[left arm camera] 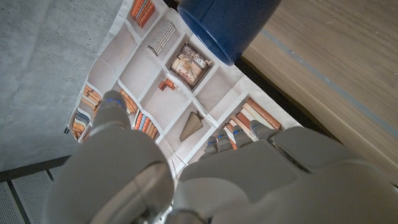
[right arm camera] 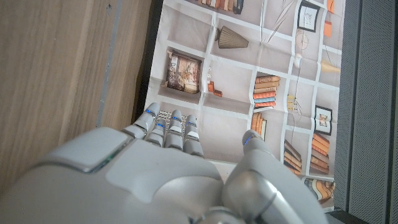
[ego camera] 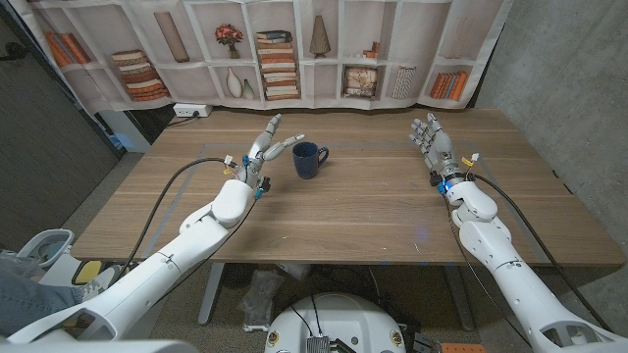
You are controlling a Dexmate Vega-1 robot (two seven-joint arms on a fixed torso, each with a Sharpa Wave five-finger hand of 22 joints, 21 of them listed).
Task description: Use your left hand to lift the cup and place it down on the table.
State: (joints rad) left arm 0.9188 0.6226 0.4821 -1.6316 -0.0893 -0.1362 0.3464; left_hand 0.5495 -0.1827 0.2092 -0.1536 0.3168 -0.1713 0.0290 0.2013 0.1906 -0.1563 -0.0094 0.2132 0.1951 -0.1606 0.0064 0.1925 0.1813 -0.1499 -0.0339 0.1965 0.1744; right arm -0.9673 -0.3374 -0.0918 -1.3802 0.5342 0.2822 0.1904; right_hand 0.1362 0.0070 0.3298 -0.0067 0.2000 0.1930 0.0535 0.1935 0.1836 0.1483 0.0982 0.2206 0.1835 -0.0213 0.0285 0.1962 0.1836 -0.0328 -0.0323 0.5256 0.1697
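Note:
A dark blue cup stands upright on the wooden table, its handle towards the right. My left hand is just to the cup's left, fingers apart and reaching towards it, with a small gap between fingertips and cup; it holds nothing. In the left wrist view the cup shows close beyond my left hand. My right hand stands far off at the table's right side, fingers up and apart, empty; the right wrist view shows its palm side.
A printed bookshelf backdrop hangs behind the table's far edge. A white power strip lies at the far left corner. Cables run along both arms.

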